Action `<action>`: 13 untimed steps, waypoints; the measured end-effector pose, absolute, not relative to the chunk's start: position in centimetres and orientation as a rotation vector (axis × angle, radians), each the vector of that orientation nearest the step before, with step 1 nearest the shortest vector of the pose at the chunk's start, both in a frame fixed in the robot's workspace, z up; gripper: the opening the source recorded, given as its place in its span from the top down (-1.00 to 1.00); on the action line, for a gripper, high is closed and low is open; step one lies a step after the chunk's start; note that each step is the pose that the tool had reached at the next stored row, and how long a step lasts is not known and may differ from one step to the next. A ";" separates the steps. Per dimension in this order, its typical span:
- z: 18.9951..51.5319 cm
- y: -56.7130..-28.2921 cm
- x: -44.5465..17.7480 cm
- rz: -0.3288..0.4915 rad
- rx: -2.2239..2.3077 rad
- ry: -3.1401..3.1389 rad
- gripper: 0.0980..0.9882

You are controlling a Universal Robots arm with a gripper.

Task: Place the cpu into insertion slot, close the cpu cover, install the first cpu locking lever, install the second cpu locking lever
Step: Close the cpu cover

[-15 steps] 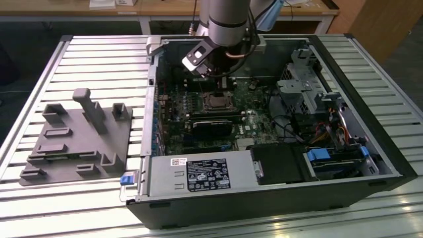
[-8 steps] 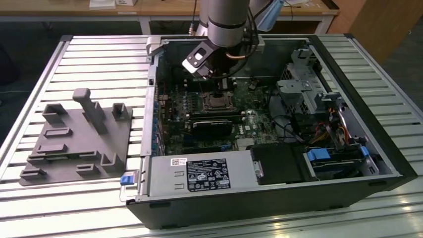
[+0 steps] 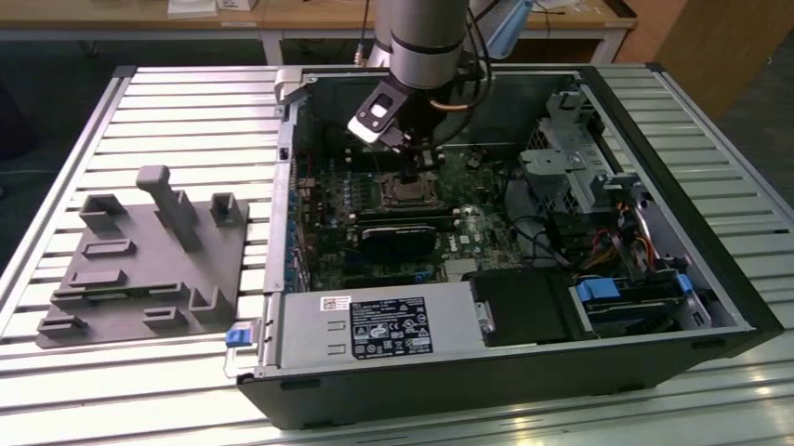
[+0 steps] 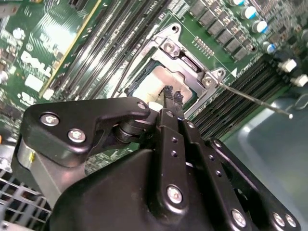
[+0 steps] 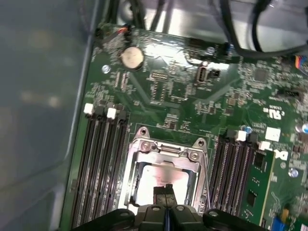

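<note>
The cpu point(image 4: 156, 86) point(image 5: 161, 177) lies flat in the insertion slot point(image 3: 403, 191), its pale metal top showing through the window of the cpu cover point(image 4: 188, 64) point(image 5: 166, 148). The silvery cover lies down over the chip. My gripper point(image 4: 173, 95) point(image 5: 166, 191) point(image 3: 417, 160) hovers just above the socket with its two thin fingertips pressed together and nothing between them. One thin wire locking lever point(image 4: 255, 100) sticks out from the socket corner, raised off the board. Another lever point(image 5: 208, 180) runs along the socket's side.
The socket sits on a green motherboard point(image 5: 178, 91) inside an open black computer case point(image 3: 496, 372). Long black memory slots point(image 5: 98, 163) flank the socket on both sides. A black card point(image 3: 400, 240) lies near the socket. A grey fixture point(image 3: 149, 255) stands on the slatted table at the exterior view's left.
</note>
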State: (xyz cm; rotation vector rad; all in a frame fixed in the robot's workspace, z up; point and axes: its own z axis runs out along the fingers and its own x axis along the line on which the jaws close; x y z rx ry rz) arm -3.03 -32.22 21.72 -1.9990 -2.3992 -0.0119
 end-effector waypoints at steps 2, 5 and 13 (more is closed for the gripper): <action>21.7 -32.2 -3.0 -0.011 -1.953 -2.436 0.98; 21.7 -32.2 -3.0 -0.011 -1.887 -2.488 0.98; 21.7 -32.2 -3.0 -0.008 -1.701 -2.618 0.98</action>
